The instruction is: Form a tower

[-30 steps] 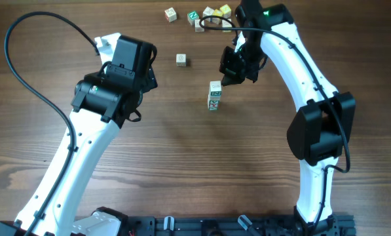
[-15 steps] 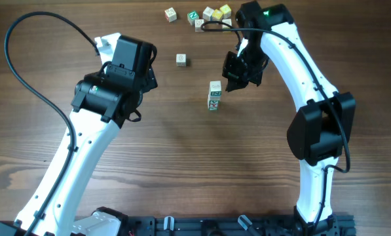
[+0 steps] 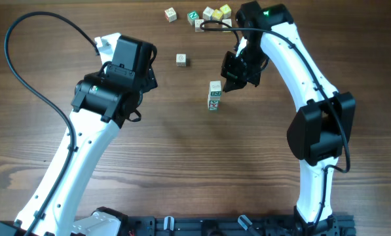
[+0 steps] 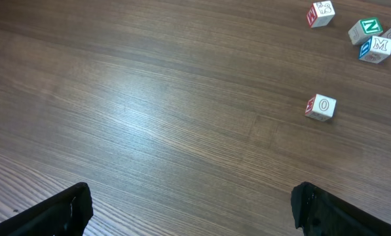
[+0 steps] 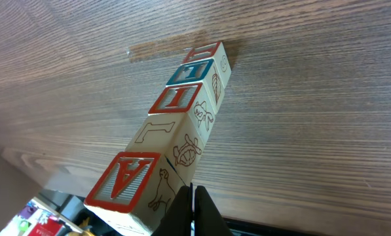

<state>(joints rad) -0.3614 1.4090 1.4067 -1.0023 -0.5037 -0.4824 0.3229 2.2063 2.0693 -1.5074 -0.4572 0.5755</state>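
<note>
The slim tower of whitish wooden letter cubes, standing near the middle of the brown wooden table, looks light, hard and easily toppled, so I'd pinch any cube by opposite side faces; my right gripper sits shut and empty beside it, the left gripper spread wide, empty.

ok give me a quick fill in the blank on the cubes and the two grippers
1. The right gripper, beside the tower, is ___.
2. The cube of the tower nearest the right wrist camera shows a red letter ___.
3. The lone cube in the left wrist view shows the letter ___.
4. The left gripper is ___.
Missing words: shut; A; O; open.
</note>
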